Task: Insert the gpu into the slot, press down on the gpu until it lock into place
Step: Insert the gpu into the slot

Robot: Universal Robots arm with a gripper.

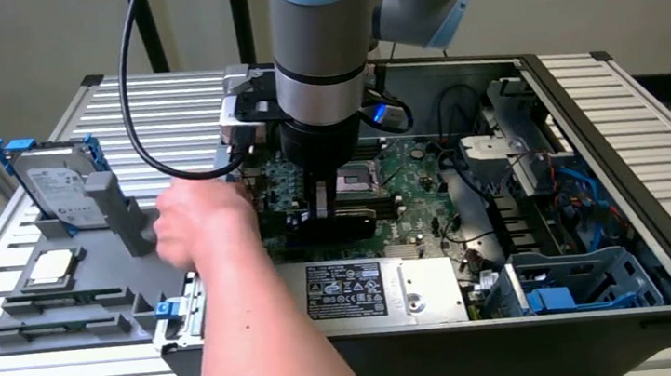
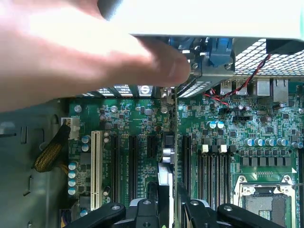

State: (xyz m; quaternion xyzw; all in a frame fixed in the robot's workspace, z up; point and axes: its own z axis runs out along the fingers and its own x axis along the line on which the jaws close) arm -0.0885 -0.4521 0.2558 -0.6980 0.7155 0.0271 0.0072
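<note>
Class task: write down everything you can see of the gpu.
The gpu is a small black card, seen edge-on as a thin line in the wrist view. It stands upright over the green motherboard, gripped from above by the gripper. A person's hand reaches toward its end; contact is unclear.

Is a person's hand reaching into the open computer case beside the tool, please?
Yes, the exterior view shows a hand reaching into the case right beside the tool, which holds the gpu.

Ext. cam: high, oblique, well back from motherboard (image 1: pixel 415 170). Wrist cam: close above it, facing down. Both show motherboard.
</note>
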